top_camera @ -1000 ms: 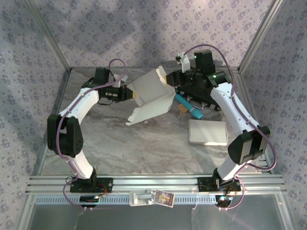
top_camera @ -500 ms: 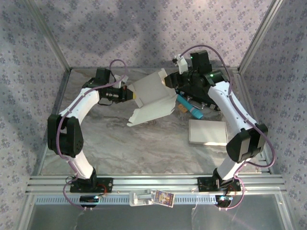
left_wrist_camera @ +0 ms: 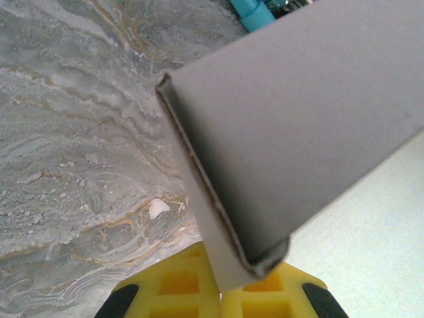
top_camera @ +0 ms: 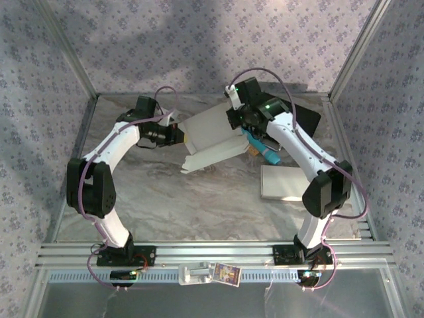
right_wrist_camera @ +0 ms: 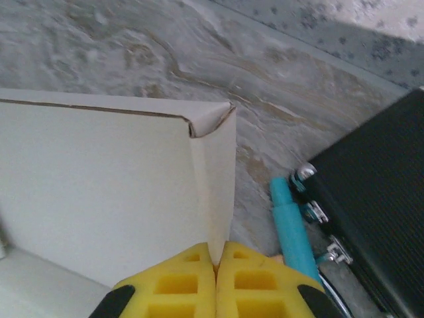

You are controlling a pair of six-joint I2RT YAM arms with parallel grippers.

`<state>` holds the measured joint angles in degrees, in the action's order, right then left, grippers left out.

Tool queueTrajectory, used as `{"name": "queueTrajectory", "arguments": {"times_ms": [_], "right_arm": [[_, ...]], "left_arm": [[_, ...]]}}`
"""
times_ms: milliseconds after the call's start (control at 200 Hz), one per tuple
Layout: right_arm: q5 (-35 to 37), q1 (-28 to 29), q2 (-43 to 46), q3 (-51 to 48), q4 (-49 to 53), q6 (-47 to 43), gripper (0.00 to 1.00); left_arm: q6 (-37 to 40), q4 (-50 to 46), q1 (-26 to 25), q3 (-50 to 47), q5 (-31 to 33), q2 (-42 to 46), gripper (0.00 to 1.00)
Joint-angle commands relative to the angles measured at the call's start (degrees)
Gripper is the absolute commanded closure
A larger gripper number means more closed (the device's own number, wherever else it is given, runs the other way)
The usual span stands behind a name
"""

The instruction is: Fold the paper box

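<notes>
The white paper box (top_camera: 211,138) is held up off the table at the back centre, partly folded, its lid flap hanging toward the front. My left gripper (top_camera: 180,134) is shut on the box's left wall (left_wrist_camera: 205,218), which sits pinched between the yellow fingers (left_wrist_camera: 179,285). My right gripper (top_camera: 235,119) is shut on the right side flap (right_wrist_camera: 218,199) near its creased corner, the thin card edge caught between the yellow pads (right_wrist_camera: 252,285).
A teal marker (top_camera: 262,149) and a black case (top_camera: 295,119) lie just right of the box. A flat white box (top_camera: 287,183) lies on the table at the right. Metal frame rails border the marbled table.
My right gripper has moved down at the box's right flap and shut on it. The box shifted slightly rightward; the left gripper kept its hold.
</notes>
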<state>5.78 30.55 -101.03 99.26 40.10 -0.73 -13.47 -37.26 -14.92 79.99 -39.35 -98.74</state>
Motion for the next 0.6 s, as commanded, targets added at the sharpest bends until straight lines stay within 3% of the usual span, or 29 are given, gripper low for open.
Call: {"name": "queueTrajectory", "arguments": {"times_ms": [0, 265, 595], "right_arm": [[2.23, 1.82, -1.48, -3.96, 0.39, 2.73, 1.00], [9.30, 5.61, -3.55, -10.77, -1.82, 10.72, 1.00], [1.49, 5.39, -7.06, -16.38, -5.39, 14.91, 1.00]], "left_arm": [[2.48, -0.78, -1.47, 0.03, -0.50, 1.34, 1.00], [-1.16, -1.08, -5.74, -6.32, 13.55, 4.06, 1.00], [-4.27, 1.91, -8.56, -15.45, 26.32, 8.45, 1.00]]}}
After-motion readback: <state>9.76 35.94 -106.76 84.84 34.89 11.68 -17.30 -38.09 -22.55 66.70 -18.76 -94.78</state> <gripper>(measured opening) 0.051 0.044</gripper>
